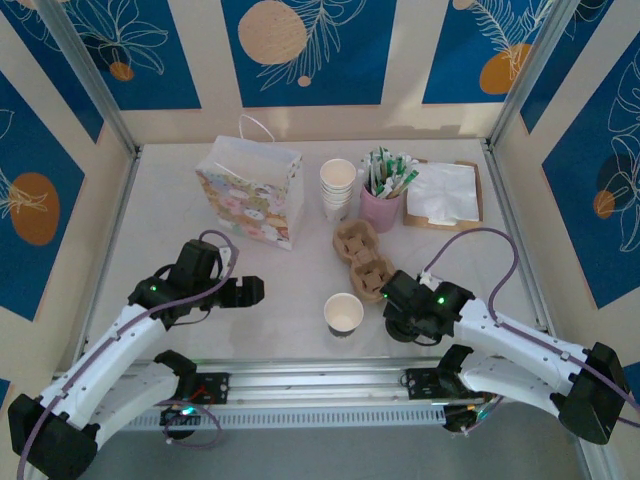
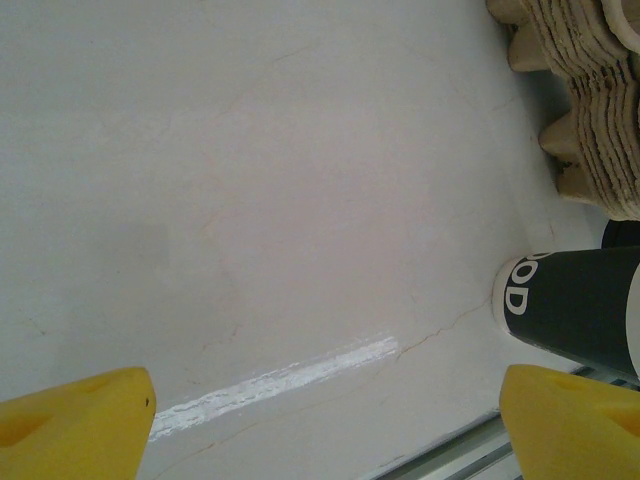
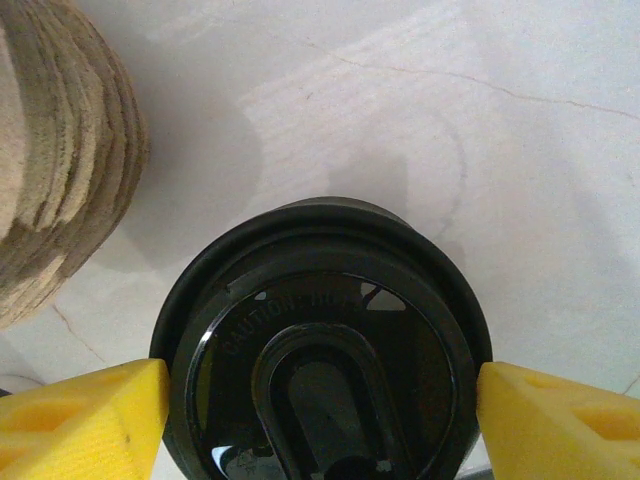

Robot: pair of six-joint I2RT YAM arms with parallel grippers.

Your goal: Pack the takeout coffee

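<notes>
We are pinching the black lid [image 3: 320, 340], bottom centre of the right wrist frame, between the right fingers [image 3: 80, 420]; the cup [image 1: 344, 313] is standing just left in the top view, left fingers [image 2: 75, 425] gaping wide.

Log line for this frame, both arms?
left gripper open, over table | right gripper straddling black lid, grip unclear | cup upright, unlidded | bag upright
</notes>
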